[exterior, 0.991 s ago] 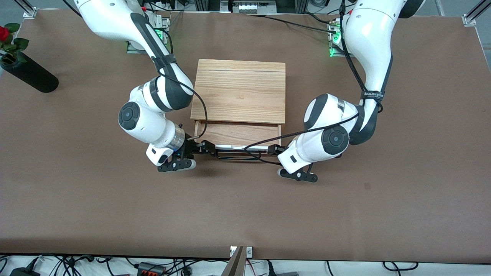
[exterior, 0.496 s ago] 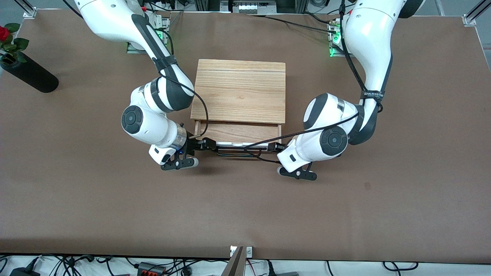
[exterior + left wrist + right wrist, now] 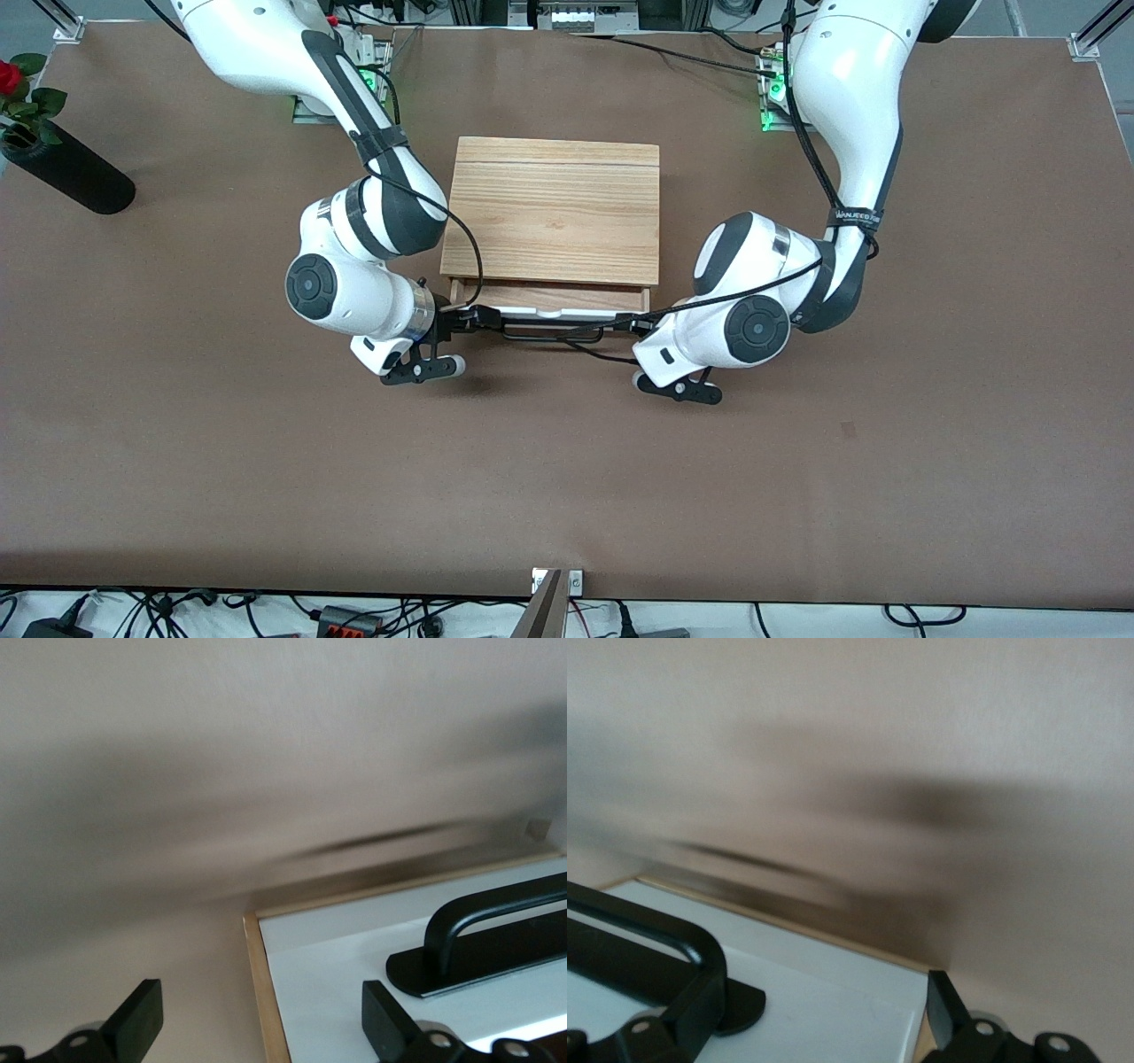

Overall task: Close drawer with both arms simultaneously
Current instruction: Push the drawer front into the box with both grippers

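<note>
The light-oak box (image 3: pixel 554 213) stands mid-table. Its drawer (image 3: pixel 549 299) sticks out a little toward the front camera, showing a narrow strip of wood tray, a white front panel (image 3: pixel 567 313) and a black wire handle (image 3: pixel 549 333). My right gripper (image 3: pixel 469 319) is open at the panel's end toward the right arm; in the right wrist view (image 3: pixel 806 1032) its fingers straddle the panel (image 3: pixel 824 1010) beside the handle (image 3: pixel 647 935). My left gripper (image 3: pixel 633 326) is open at the other end; in the left wrist view (image 3: pixel 261 1028) its fingers straddle the panel's edge (image 3: pixel 354 966) next to the handle (image 3: pixel 483 930).
A black vase (image 3: pixel 66 168) with a red rose (image 3: pixel 9 75) lies near the table edge at the right arm's end. Brown table surface (image 3: pixel 567 478) stretches between the drawer and the front camera.
Both grippers have moved toward the box with the drawer front between them. The drawer has slid inward, so less of its wood tray shows.
</note>
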{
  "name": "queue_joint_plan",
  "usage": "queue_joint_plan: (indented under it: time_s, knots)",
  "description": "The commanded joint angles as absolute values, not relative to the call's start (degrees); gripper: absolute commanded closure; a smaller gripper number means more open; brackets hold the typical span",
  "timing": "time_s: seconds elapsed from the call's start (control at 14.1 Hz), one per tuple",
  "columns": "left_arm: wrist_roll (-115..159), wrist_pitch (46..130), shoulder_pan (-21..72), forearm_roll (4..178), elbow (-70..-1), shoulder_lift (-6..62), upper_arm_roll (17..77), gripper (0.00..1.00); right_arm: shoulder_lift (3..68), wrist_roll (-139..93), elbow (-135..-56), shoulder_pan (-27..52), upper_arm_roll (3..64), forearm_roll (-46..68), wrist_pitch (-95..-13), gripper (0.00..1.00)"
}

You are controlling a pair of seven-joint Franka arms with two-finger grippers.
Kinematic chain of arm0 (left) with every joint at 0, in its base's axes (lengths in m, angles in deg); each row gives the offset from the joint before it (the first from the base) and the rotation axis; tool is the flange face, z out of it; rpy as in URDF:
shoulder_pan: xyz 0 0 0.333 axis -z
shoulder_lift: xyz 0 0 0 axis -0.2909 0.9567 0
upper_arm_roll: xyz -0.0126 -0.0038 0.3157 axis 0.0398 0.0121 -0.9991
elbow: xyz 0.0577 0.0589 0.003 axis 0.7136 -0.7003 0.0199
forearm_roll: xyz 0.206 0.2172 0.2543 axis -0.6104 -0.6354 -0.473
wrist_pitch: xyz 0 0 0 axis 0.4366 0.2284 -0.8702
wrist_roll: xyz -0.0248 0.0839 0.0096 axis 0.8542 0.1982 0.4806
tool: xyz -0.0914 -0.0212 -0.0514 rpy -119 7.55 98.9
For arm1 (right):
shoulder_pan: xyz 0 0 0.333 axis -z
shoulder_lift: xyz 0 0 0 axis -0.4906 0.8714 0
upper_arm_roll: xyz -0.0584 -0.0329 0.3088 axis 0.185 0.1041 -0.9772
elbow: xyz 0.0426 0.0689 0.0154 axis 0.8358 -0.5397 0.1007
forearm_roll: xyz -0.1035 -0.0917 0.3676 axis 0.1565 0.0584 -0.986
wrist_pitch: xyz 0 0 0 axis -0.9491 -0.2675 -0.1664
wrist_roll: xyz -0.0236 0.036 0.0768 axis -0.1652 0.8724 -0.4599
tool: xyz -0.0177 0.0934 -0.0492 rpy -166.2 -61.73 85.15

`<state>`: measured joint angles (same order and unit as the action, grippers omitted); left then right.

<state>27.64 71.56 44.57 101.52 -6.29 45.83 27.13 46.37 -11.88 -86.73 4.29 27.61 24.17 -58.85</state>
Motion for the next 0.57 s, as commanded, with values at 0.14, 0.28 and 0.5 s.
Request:
queue_joint_plan:
  time_s: [0.14, 0.28, 0.5]
  knots:
    - [26.4, 66.5, 44.7, 102.8, -9.3, 45.3, 28.9, 0.00, 46.0, -11.9, -87.7, 3.5, 27.8, 23.7, -54.5, 0.00]
    - [26.4, 66.4, 44.6, 102.8, -9.4, 45.3, 28.9, 0.00, 45.9, -11.9, -87.7, 3.0, 27.8, 23.7, -53.4, 0.00]
    - [26.4, 66.3, 44.5, 102.8, -9.4, 45.3, 28.9, 0.00, 45.9, -11.9, -87.6, 2.8, 27.7, 23.7, -50.5, 0.00]
